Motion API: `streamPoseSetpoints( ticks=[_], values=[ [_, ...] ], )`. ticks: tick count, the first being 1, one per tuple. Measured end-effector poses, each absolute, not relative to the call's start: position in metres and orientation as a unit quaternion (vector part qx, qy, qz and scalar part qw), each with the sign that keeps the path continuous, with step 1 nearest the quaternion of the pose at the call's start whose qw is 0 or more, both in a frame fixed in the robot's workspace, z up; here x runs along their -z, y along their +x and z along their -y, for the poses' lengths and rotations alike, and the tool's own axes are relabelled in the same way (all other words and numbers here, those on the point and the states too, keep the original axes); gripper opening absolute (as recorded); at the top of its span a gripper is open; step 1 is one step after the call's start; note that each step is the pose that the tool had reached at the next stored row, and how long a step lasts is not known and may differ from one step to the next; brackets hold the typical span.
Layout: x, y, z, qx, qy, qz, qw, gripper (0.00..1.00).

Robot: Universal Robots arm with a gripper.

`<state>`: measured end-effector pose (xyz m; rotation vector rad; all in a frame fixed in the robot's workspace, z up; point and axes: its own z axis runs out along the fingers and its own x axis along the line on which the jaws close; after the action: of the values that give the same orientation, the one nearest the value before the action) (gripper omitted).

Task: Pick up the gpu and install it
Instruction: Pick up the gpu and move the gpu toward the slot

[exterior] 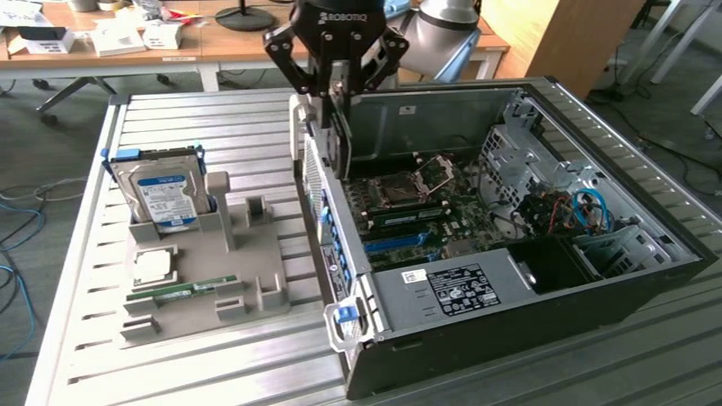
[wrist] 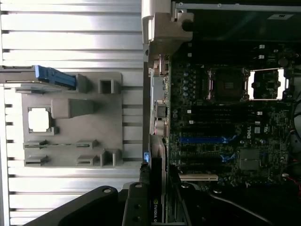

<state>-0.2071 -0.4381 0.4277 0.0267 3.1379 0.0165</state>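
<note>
Holder: one grey plastic parts tray (exterior: 257, 254), near the edge of the slatted aluminium table (exterior: 226, 127) at the exterior view's left
On it, near to far: one slim green memory stick (exterior: 181, 292), one square silver processor chip (exterior: 152, 266), one thick silver hard drive with blue label (exterior: 164, 199)
Case: one open black computer tower (exterior: 508, 338), just beside the tray
Card: one thin flat dark gpu (exterior: 336, 144), upright, edge-on, just inside the tower's rear wall
Claw: black two-finger gripper (exterior: 338, 97), narrow, clamping the gpu's top

We see slatted alu bench (exterior: 226, 118) w/ grey parts holder (exterior: 203, 317) on exterior view's left, open PC case (exterior: 508, 338) just beside it, on the right.
</note>
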Motion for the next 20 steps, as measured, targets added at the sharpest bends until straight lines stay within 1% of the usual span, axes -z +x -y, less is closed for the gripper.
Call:
streamPoseSetpoints(
  ticks=[20],
  values=[
    [-0.428,-0.144,0.438,-0.005,0.008,-1.000,0.002,0.26]
  ],
)
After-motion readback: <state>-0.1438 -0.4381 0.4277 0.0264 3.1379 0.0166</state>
